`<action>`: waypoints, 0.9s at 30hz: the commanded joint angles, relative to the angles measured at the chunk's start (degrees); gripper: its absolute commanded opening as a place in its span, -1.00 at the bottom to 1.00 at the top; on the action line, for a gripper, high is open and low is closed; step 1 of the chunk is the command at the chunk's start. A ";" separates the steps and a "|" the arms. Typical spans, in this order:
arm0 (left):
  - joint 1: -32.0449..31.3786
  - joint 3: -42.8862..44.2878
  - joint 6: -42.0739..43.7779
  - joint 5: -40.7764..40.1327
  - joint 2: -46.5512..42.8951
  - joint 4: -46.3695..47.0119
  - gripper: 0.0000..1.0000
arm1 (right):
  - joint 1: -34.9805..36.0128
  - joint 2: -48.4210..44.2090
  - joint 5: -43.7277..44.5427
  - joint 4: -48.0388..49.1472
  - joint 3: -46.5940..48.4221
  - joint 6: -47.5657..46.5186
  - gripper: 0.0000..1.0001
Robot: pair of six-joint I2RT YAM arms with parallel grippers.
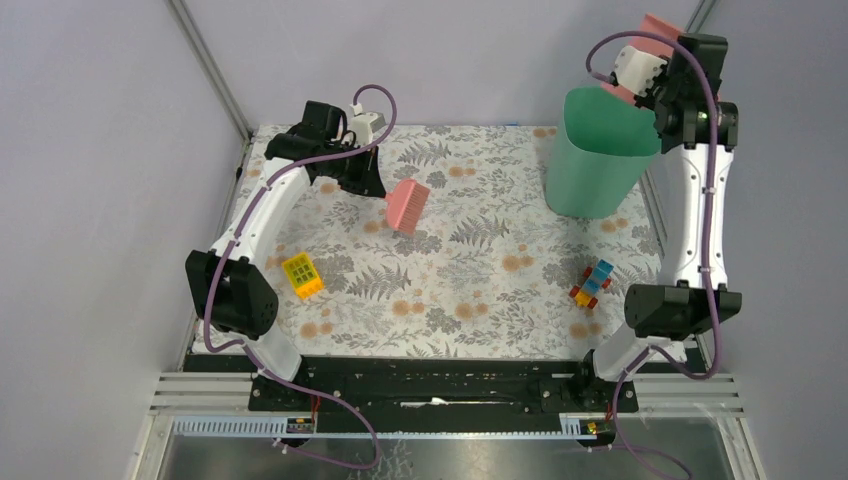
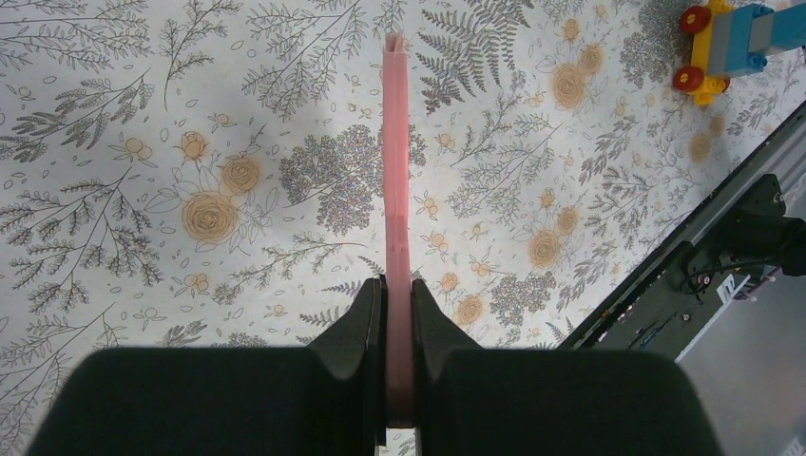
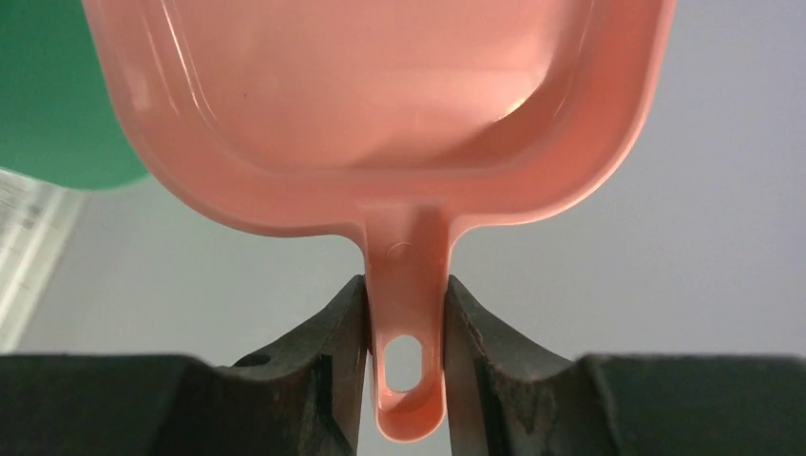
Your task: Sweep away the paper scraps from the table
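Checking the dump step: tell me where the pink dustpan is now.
In the top view the pink dustpan is at the far right, raised beside the green bin's rim, its handle clamped between the right fingers.

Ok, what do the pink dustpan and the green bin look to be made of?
Pink dustpan: likely moulded plastic with a glossy finish, going by its bright highlights and smooth rounded rim. Green bin: probably thin plastic, matte, with even colour and a thin, slightly wavy rim.
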 commanded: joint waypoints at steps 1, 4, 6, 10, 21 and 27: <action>-0.26 -0.57 0.43 0.48 -2.61 2.02 -1.00 | 0.14 -6.45 -16.52 -5.52 -2.00 12.73 -1.00; -0.18 -0.72 -0.06 0.85 -2.33 1.95 -1.00 | 2.35 -12.32 -26.20 -4.76 -12.99 15.13 -1.00; -0.18 -1.51 -1.27 2.00 -2.18 1.47 -1.00 | 12.89 -19.83 -30.02 -5.73 -26.87 13.26 -1.00; 0.11 -4.05 -2.70 7.60 -2.55 0.58 -1.00 | 22.65 -26.78 -32.39 -8.08 -40.54 10.52 -0.97; 4.73 -25.64 -13.88 21.41 -7.65 1.65 -1.00 | 30.41 -27.37 -31.49 -11.59 -62.83 9.90 -0.93; 4.91 -35.56 -17.79 18.49 -9.37 3.73 -0.86 | 34.44 -22.63 -31.86 -8.28 -68.94 15.83 -0.84</action>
